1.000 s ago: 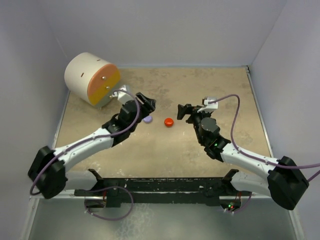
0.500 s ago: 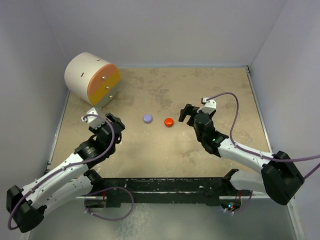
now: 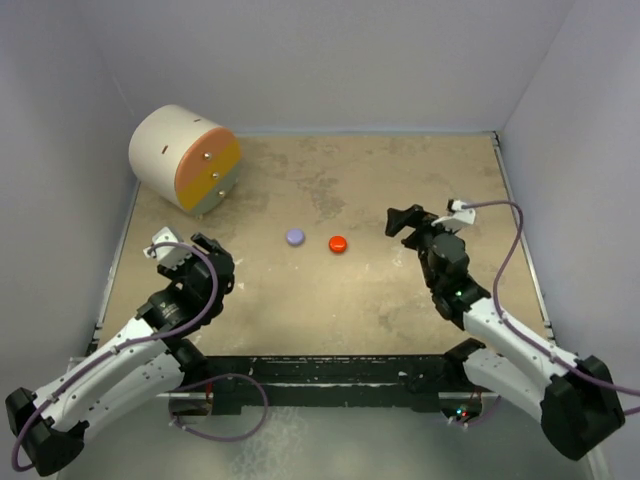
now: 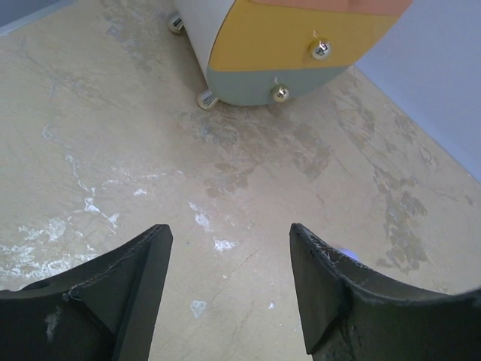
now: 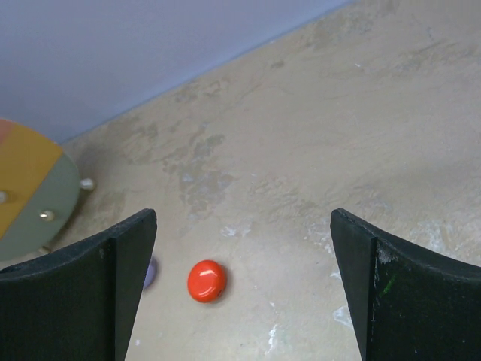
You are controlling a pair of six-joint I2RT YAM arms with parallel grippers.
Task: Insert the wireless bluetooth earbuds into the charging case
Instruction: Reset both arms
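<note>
Left gripper and right gripper are spread and empty, so steer them wide of the lavender case and, at its 3 o'clock, the red case.

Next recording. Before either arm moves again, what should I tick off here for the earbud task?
1. Left claw open and empty: ok.
2. Right claw open and empty: ok.
3. Small round red plastic disc on the tan table, apart from both claws: ok.
4. Small round lavender plastic disc beside it, not touching: ok.
5. Tiny earbud pieces located: not ok, none shows in any view.
6. Discs open to receive earbuds: not ok, both look shut.
</note>
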